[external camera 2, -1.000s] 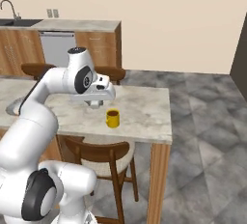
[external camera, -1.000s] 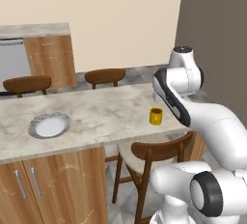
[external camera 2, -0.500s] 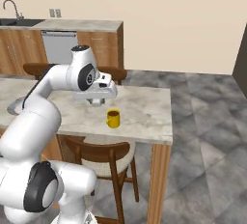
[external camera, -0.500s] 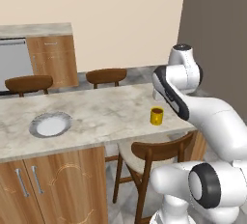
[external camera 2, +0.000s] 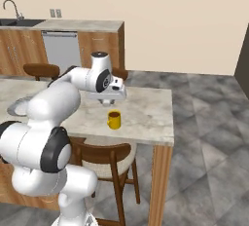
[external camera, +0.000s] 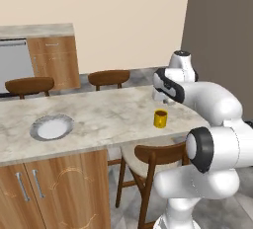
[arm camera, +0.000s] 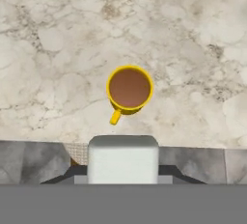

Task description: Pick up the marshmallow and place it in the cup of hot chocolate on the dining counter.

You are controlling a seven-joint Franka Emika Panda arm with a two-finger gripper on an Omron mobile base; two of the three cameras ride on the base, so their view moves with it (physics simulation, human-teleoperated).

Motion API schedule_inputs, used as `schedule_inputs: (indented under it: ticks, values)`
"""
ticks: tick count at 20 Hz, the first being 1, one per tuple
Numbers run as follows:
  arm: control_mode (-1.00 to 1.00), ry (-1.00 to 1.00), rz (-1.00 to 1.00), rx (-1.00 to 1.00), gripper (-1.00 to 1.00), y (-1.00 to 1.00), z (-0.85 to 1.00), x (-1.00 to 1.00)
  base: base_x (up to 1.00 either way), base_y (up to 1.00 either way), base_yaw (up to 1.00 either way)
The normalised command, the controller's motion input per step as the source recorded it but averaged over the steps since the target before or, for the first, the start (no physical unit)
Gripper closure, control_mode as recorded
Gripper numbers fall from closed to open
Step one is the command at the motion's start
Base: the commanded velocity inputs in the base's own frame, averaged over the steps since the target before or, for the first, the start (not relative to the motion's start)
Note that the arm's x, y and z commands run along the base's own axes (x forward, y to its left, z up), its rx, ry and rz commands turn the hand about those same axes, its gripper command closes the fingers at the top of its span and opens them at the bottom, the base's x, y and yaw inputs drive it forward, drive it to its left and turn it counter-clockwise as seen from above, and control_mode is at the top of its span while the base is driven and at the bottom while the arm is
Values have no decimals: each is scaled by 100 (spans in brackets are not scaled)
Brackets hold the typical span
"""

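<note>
The marshmallow [arm camera: 123, 158], a white block, is held between my gripper's fingers [arm camera: 123, 171] at the bottom of the hand view. Below it on the dining counter [arm camera: 58, 49] stands the yellow cup of hot chocolate [arm camera: 129, 89], upright, its brown drink showing and its handle toward the counter's edge. In the left base view my gripper [external camera: 161, 97] hangs just above and behind the cup [external camera: 160, 118] near the right end of the marble top [external camera: 99, 117]. The right base view shows the gripper [external camera 2: 110, 101] over the cup [external camera 2: 114, 120].
A round grey-white plate [external camera: 51, 127] lies far left on the counter. A wooden chair [external camera: 155, 156] is tucked under the near edge below the cup, and two more chairs [external camera: 108, 77] stand on the far side. The counter's right end [external camera 2: 165, 122] is close to the cup.
The gripper has shifted a little along the counter toward the cup, still holding the marshmallow. The cup and plate have not moved.
</note>
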Motion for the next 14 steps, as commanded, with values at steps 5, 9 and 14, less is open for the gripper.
schedule_inputs:
  ticks: [5, 9, 14]
  values:
    - [-100, 7, 0, 0, 100, 0, -33, 47, 0, 0, 0]
    - [-100, 7, 0, 0, 100, -2, -31, 24, 0, 0, 0]
    - [-100, 9, 0, 0, 100, 0, -28, 19, 0, 0, 0]
